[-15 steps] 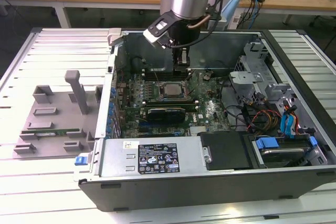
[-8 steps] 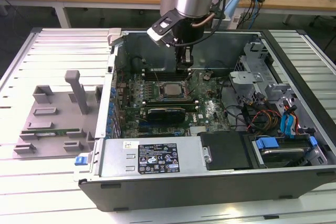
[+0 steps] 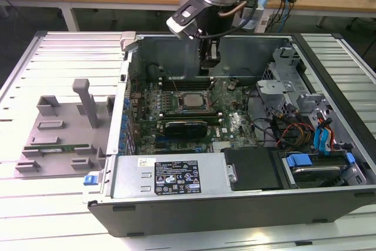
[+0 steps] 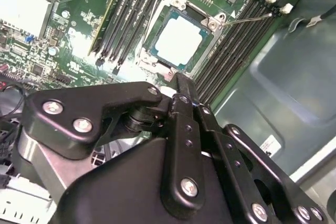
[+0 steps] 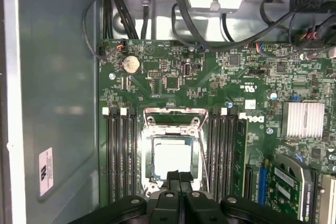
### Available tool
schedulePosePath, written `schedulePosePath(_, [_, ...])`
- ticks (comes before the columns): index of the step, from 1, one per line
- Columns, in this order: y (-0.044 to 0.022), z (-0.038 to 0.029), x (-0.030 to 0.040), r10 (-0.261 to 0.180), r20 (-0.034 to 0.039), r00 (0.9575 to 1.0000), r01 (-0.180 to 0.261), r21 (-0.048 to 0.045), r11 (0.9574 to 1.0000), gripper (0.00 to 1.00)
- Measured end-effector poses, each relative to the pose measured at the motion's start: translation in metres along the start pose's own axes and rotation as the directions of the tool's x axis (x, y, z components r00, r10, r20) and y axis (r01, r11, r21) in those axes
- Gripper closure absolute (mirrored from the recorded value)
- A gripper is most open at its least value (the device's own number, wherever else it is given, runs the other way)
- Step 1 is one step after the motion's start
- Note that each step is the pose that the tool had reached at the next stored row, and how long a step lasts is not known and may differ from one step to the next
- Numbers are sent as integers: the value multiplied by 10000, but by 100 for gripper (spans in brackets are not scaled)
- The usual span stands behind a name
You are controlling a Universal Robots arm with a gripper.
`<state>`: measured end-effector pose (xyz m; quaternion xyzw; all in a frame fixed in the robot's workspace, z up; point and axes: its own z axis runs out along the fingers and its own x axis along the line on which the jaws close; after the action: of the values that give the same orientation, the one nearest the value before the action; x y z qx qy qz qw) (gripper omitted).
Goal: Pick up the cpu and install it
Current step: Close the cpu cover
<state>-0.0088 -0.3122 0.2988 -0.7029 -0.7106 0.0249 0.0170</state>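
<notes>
The cpu (image 3: 189, 99), a silver-grey square chip, lies flat in the socket on the green motherboard (image 3: 232, 123) inside the open computer case. In both wrist views the cpu (image 4: 178, 40) (image 5: 170, 156) sits inside the metal socket frame (image 5: 173, 115). My gripper (image 3: 210, 70) hangs well above the board, over the socket. Its black fingers (image 5: 179, 178) are pressed together with nothing between them, their tips (image 4: 180, 81) over the socket's edge, apart from the chip.
Black memory slots (image 5: 118, 156) flank the socket on both sides. A silver heat sink (image 5: 303, 120) and an expansion card (image 3: 187, 126) stand nearby. Cables and drive bays (image 3: 305, 127) crowd the exterior view's right. A grey fixture (image 3: 59, 133) with a green memory stick lies outside the case.
</notes>
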Motion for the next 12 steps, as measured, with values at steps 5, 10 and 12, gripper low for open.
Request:
schedulePosePath(5, [-1,-186,-2,-1,0,10000,1,3,10000,89])
schedulePosePath(10, [-1,-231,-2,-1,-2,10000,1,3,10000,89])
schedulePosePath(12, [14,-232,-3,-3,3,10000,3,5,10000,89])
